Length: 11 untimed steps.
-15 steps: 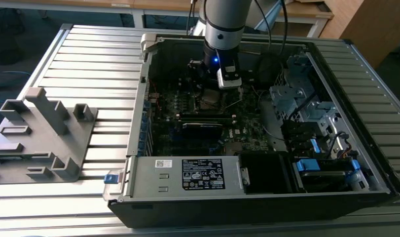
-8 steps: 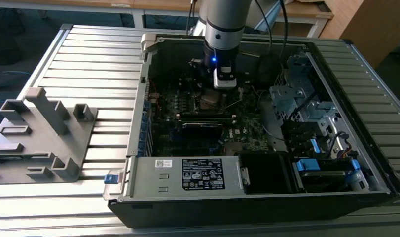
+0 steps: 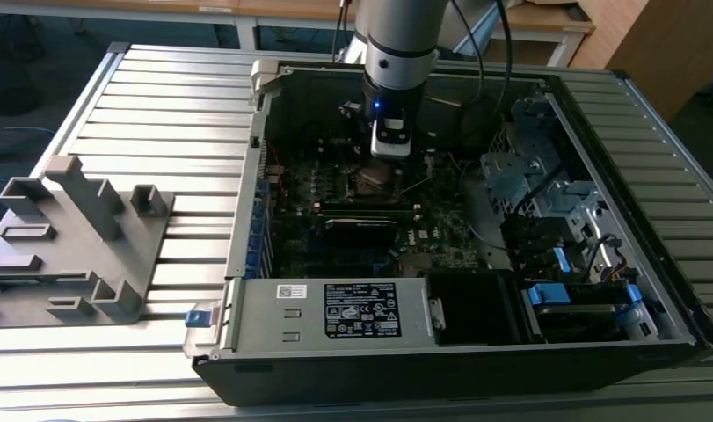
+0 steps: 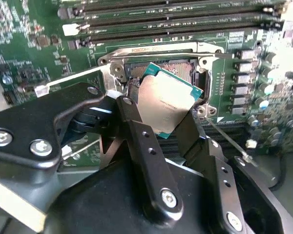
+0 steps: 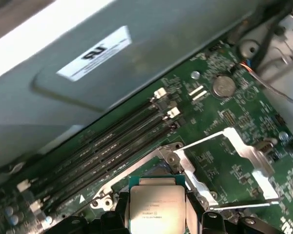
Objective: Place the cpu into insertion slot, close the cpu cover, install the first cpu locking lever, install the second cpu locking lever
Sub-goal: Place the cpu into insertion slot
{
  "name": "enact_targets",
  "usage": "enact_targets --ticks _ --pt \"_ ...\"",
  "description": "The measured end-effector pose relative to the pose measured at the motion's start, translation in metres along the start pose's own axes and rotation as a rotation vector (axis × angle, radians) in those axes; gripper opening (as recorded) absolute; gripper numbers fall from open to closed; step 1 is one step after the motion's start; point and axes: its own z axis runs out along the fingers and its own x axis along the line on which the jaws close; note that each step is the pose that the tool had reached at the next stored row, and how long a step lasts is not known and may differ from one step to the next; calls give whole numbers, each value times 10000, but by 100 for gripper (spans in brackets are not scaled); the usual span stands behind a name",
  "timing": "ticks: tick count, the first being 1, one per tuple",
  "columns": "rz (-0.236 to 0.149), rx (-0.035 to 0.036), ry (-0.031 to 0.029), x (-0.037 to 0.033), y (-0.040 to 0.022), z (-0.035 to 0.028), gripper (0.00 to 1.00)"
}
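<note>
Black metal claw (image 4: 162,117) clamped on small flat square silvery-brown chip (image 4: 168,100), tilted over black square socket recess (image 4: 183,68). We judged chip light, rigid, fragile; hold edges only.

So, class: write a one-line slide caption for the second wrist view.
The fingers grip the cpu, held tilted over the open insertion slot on the green motherboard.

— Where's the arm (image 3: 400,35)?
— Upright at the far side, wrist vertical, gripper (image 3: 388,145) pointing straight down.
— Fingers (image 4: 141,141)?
— Closed on the cpu (image 4: 170,100), it seems; the contact is partly hidden.
</note>
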Motion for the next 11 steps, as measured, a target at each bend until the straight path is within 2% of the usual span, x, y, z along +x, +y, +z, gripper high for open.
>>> enact_targets --ticks 4,11 --pt "643 -10 -18 0 0 3 54" --pt "747 -12 -22 0 0 4 54"
